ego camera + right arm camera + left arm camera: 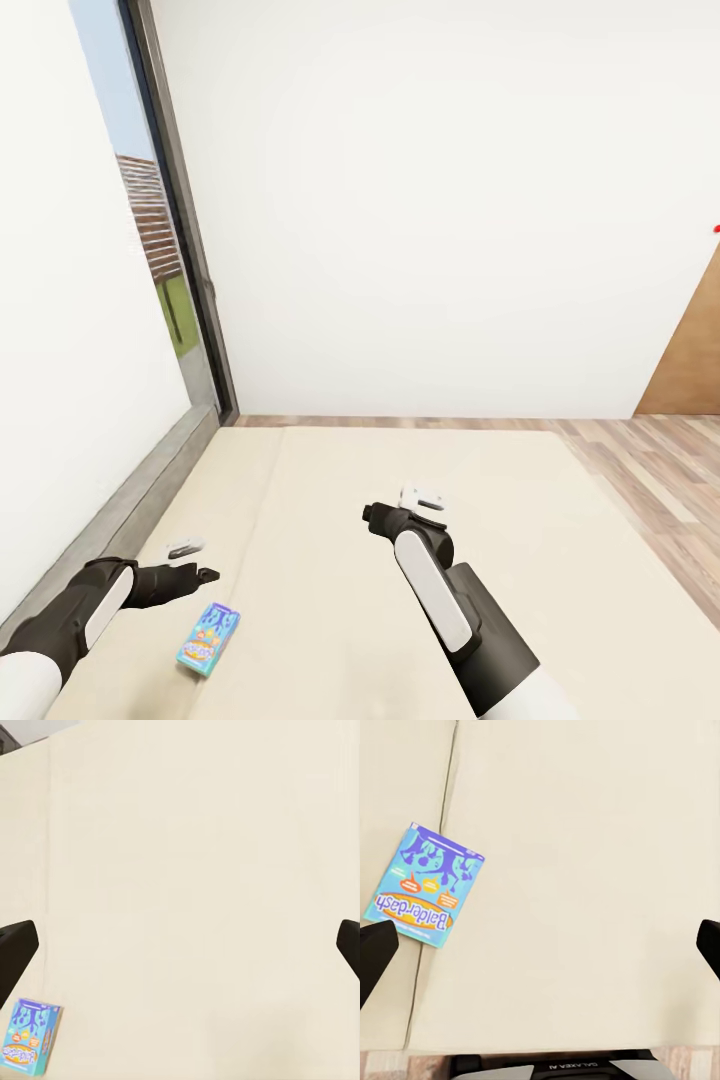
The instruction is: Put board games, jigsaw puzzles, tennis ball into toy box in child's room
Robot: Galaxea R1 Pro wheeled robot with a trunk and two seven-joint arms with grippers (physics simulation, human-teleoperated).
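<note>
A small blue cartoon-printed board game [208, 640] lies flat on the cream bed [560, 560], near its front left part and on top of the lengthwise seam. My left gripper [200, 575] hovers just above and behind the game, open, holding nothing. In the left wrist view the game [426, 886] lies off to one side of the open left gripper [540, 949], close to one fingertip [375, 952]. Further right over the middle of the bed, my right gripper [378, 518] is open and empty. The right wrist view has the game [30, 1036] at a corner, away from the right gripper [180, 945].
A tall window with a dark frame [185, 250] and a grey sill [140, 500] runs along the bed's left side. A white wall [430, 200] stands behind the bed. Wood-plank floor [660, 470] and a brown door [690, 350] lie to the right.
</note>
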